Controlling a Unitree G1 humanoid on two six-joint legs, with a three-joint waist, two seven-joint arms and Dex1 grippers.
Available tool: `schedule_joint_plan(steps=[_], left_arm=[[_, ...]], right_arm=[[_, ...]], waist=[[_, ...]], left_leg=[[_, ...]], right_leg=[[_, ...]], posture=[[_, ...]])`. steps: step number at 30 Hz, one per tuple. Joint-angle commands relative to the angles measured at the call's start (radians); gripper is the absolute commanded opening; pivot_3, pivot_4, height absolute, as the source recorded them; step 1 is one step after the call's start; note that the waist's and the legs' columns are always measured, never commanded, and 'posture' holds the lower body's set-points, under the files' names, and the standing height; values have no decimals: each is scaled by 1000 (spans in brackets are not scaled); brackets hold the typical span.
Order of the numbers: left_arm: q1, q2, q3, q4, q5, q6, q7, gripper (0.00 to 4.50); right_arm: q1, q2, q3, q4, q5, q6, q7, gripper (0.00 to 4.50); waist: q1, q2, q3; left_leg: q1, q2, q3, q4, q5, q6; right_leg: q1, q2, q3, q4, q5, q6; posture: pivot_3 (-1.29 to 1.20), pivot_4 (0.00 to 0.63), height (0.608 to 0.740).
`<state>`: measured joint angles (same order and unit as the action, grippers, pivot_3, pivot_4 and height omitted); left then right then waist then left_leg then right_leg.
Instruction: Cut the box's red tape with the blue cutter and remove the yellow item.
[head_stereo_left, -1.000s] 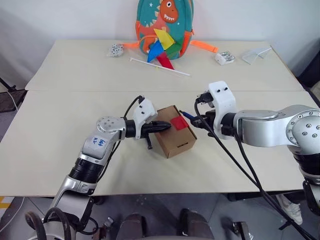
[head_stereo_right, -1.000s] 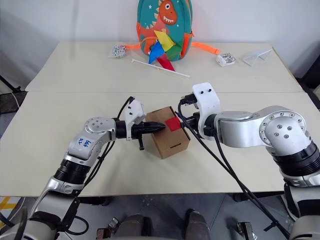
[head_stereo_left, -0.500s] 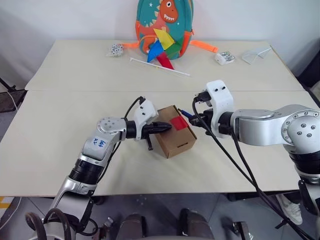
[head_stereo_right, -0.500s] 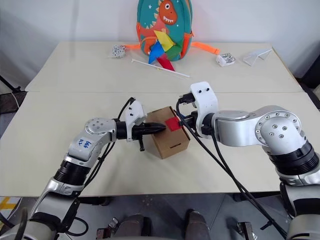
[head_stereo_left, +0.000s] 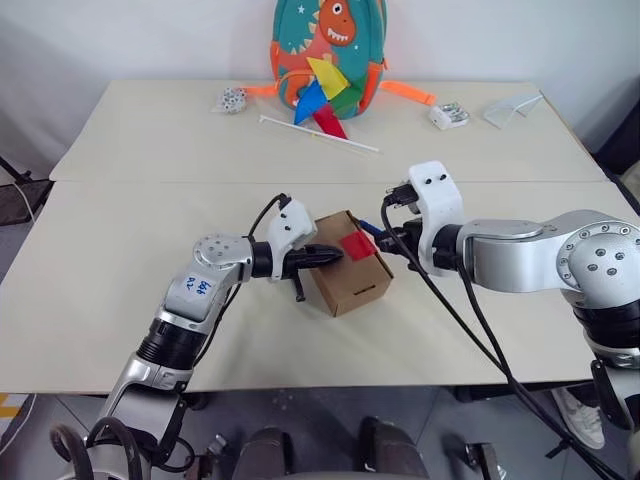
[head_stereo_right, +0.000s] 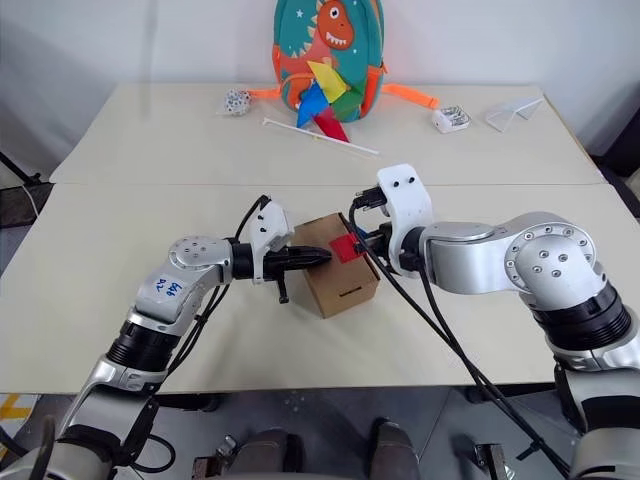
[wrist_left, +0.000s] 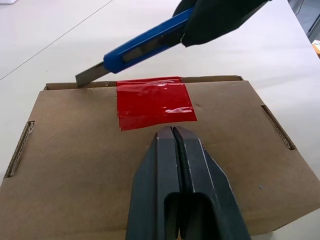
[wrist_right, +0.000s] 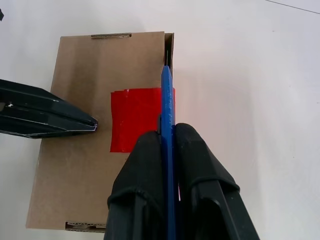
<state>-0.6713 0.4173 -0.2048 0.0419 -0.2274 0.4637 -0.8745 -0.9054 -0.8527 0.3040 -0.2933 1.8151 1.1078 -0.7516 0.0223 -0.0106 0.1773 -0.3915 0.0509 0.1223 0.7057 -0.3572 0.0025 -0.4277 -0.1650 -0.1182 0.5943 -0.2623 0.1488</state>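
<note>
Two pale tables (head_stereo_left: 120, 300) are placed edge to edge before a white wall, and the box (head_stereo_left: 349, 264) is standing near the middle of the front one. Its lid is closed, with the red tape (head_stereo_left: 356, 245) stuck across the seam at the flap's edge, on the side toward the right arm. A slot is seen in the box's front wall.

The left gripper (wrist_left: 171, 132) is closed on nothing; its black fingers are pressed together and their tips are resting on the lid, just beside the tape. The right gripper (wrist_right: 166, 131) is closed on the cutter (wrist_left: 145, 45), which is held between its two fingers. The cutter is pointed along the seam, over the edge of the tape. Its grey blade is pushed out, and the tip is seen at the lid's far edge, just beside one corner of the tape. Whether the blade is touching the cardboard cannot be told. The tape looks whole, only a little wrinkled.

On the rear table a backpack (head_stereo_left: 330, 40) with a dinosaur picture is leaned against the wall. A pinwheel (head_stereo_left: 325, 95) on a white stick is laid in front of it. A small spotted thing (head_stereo_left: 232, 99) is seen to the left of the backpack, and two small pale things (head_stereo_left: 450, 114) to the right
</note>
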Motion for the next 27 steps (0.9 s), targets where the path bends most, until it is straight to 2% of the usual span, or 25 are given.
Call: schedule_joint_plan(steps=[1,11,18,27], left_arm=[[26,12,-18,-4,20,19,-1,0],[18,12,-16,0,21,20,1,0],[17,15,-22,3,27,42,7,0],[28,-5,-50,23,32,73,24,0]], right_arm=[[-12,-23,-48,-20,0,14,20,104],[2,-21,-17,-25,45,34,20,104],[5,-87,19,-21,155,46,-19,104],[92,-91,0,-74,157,-13,-41,104]], waist=[[0,0,0],[0,0,0],[0,0,0],[1,0,-3]], left_leg=[[0,0,0,0,0,0],[0,0,0,0,0,0],[0,0,0,0,0,0],[1,0,0,0,0,0]], right_leg=[[0,0,0,0,0,0],[0,0,0,0,0,0],[0,0,0,0,0,0],[1,0,0,0,0,0]], posture=[[0,150,740],[0,150,740],[0,150,740],[0,150,740]])
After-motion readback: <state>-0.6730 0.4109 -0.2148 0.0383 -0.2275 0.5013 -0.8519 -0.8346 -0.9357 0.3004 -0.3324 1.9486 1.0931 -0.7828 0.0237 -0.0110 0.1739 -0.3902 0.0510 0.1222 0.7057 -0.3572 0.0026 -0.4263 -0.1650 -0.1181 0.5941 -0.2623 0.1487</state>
